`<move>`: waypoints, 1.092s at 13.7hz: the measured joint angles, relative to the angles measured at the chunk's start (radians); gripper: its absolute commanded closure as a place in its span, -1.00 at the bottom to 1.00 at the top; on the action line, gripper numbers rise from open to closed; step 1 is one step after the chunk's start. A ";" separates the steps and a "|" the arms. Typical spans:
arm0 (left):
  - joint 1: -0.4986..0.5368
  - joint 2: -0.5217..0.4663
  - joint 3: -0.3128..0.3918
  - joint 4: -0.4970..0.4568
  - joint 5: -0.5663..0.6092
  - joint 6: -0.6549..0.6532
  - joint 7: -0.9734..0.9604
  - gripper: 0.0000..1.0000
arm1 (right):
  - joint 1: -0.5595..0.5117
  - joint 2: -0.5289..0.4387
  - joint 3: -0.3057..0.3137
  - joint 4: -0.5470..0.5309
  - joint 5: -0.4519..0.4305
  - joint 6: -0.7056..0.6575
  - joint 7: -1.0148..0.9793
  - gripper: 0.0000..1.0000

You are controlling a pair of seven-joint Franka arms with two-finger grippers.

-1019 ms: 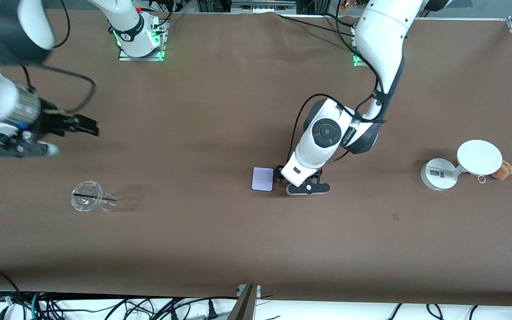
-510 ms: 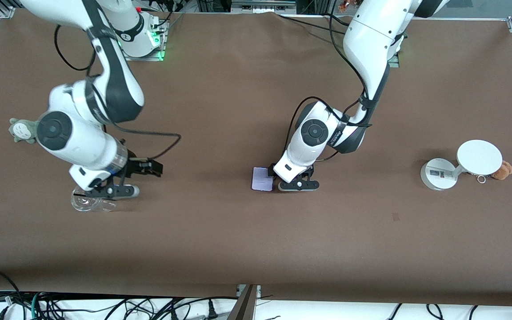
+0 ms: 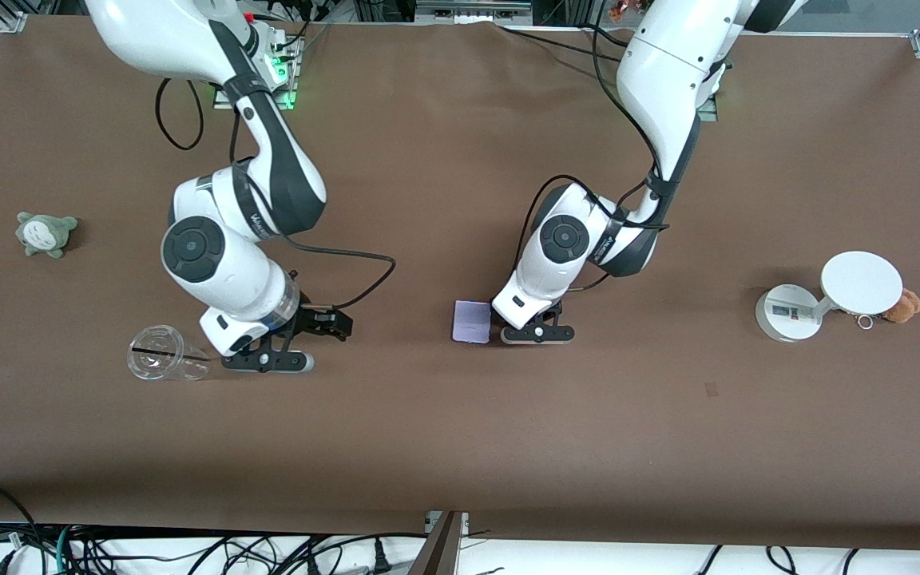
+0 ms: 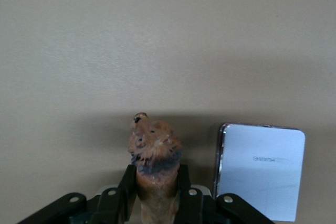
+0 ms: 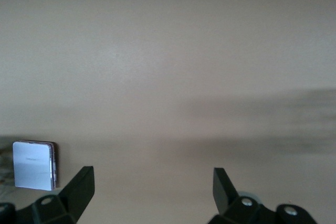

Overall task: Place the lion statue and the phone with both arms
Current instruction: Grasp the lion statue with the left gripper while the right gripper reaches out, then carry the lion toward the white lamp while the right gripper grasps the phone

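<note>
My left gripper (image 4: pixel 156 195) is pinched on the lion statue (image 4: pixel 153 153), a small reddish-brown figurine with a dark mane; its head sticks out past the fingertips. In the front view that gripper (image 3: pixel 537 334) sits low over the brown table (image 3: pixel 460 447), just beside the phone (image 3: pixel 471 321), a flat pale lavender rectangle with rounded corners lying on the cloth. The statue itself is hidden under the wrist there.

My right gripper (image 5: pixel 152 187) is spread wide with nothing between the fingers. It hangs well above the table next to a clear plastic cup (image 3: pixel 164 362) tipped on its side, well apart from the phone, which shows small in the right wrist view (image 5: pixel 34 164).

I judge the lion pick-up to be the step in hand: the statue is at table height and my left fingers are just closing on it. The next move calls for me to keep the left fingers closed and lift straight up so the figurine does not tip against the phone. The right arm would then need to travel toward the phone.

The cup looks empty, as far as I can tell. A grey-green plush toy (image 3: pixel 45 233) lies toward the right arm's end; a white round-based stand with a disc (image 3: pixel 827 297) and an orange-brown plush (image 3: pixel 904 305) sit toward the left arm's end.
</note>
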 measured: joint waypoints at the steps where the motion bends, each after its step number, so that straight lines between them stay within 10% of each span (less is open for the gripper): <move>1: 0.010 -0.016 0.010 0.007 0.000 -0.053 0.018 1.00 | 0.002 0.002 0.000 0.001 0.000 0.000 0.002 -0.99; 6: 0.215 -0.170 0.029 -0.003 0.010 -0.264 0.243 1.00 | 0.053 0.040 0.001 0.030 0.000 0.005 0.144 -0.99; 15: 0.566 -0.281 0.027 -0.320 0.018 -0.070 0.651 1.00 | 0.278 0.312 -0.003 0.252 -0.101 0.104 0.590 -0.99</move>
